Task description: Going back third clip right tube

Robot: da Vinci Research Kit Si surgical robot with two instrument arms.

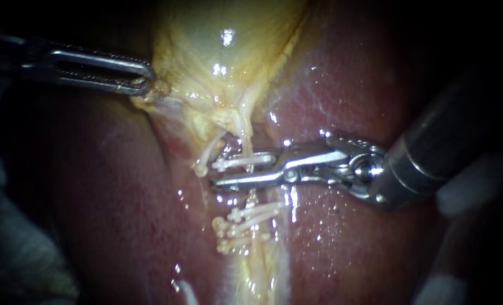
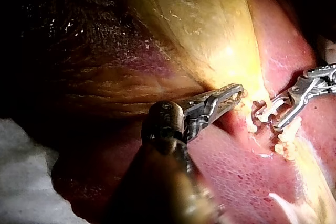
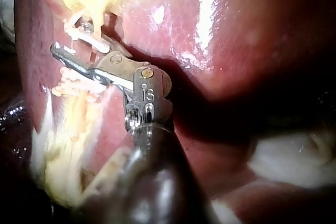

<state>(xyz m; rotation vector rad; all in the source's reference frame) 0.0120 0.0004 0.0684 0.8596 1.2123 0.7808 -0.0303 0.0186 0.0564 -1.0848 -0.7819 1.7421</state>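
Silver slim-jawed right instrument (image 1: 217,172), from 3 o'clock: jaws apart astride pale yellow tube (image 1: 252,197), white plastic clip (image 1: 243,162) between them. Grey left instrument (image 1: 142,80), 10 o'clock: jaws clamping yellow gallbladder (image 1: 217,45) edge.

Place: surgical bench | cues: liver (image 1: 110,214), gallbladder (image 1: 217,51), clips (image 1: 246,221) on a tube (image 1: 252,197)

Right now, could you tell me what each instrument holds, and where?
Left instrument: gallbladder, by its lower edge. Right instrument: nothing; jaws open around a clip.

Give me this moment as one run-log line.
left instrument: shut on gallbladder | right instrument: open around tube, clip between | more clips lower on tube
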